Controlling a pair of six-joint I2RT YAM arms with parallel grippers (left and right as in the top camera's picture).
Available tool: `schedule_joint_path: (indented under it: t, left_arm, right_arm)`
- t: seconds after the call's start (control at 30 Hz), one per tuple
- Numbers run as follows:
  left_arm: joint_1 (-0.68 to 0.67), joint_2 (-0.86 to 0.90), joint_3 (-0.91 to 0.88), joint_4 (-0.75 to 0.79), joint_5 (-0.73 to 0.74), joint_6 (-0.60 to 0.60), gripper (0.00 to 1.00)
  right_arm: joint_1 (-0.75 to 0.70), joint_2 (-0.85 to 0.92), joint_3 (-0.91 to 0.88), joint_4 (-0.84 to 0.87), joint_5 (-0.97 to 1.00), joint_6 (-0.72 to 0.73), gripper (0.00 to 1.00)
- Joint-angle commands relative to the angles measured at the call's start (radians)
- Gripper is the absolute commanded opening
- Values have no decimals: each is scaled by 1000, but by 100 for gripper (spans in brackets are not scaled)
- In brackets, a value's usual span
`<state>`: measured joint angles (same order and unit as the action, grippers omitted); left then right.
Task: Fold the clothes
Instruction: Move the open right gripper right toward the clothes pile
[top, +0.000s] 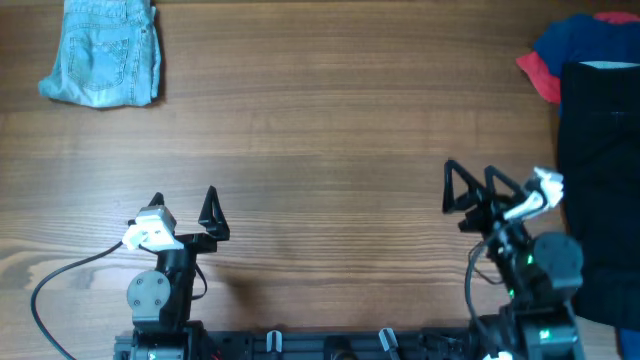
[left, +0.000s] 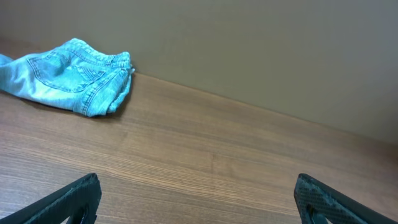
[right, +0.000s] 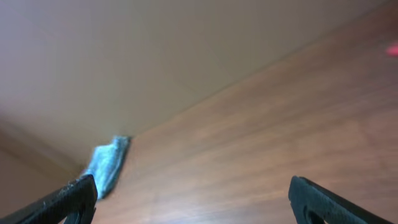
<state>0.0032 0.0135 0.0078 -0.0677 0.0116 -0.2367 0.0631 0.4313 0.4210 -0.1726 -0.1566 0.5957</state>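
Note:
Folded light-blue denim shorts (top: 103, 55) lie at the far left corner of the table; they also show in the left wrist view (left: 71, 74) and, blurred, in the right wrist view (right: 107, 164). A pile of blue and red clothes (top: 575, 50) lies at the far right, with a black garment (top: 600, 160) spread along the right edge. My left gripper (top: 183, 200) is open and empty near the front left. My right gripper (top: 470, 182) is open and empty near the front right, just left of the black garment.
The wooden table (top: 330, 150) stretches between the two arms and the clothes. A black cable (top: 50, 290) loops on the table beside the left arm's base.

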Motion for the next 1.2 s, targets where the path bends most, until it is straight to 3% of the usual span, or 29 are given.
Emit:
schedule_joint_path:
  t: [0.0,0.13,0.3,0.83,0.93,1.0,1.17]
  left_arm:
    - [7,-11,-2,-5,-9,21,100]
    - [7,-11,-2,-5,-9,21,100]
    - [7,-11,-2,-5,-9,21,100]
    - [7,-11,-2,-5,-9,21,100]
    - [7,-11,-2,-5,-10,21,100]
    - [7,-11,-2,-5,-10,21,100]
    - [7,-11,-2,-5,-10,21,100]
  right_arm:
    - [5,206,195,-109,148,-103,99]
    - [5,488,436,-285,168,-182,100]
    - [5,703,672,-472,167,-197,99]
    - [5,684,682,-475,165,-282,100]
    - [3,684,689,-465,265,-281,100]
    - [-24,687,702,-478,361,-287,100]
    - [-140,743,788,-525,362,-336,100]
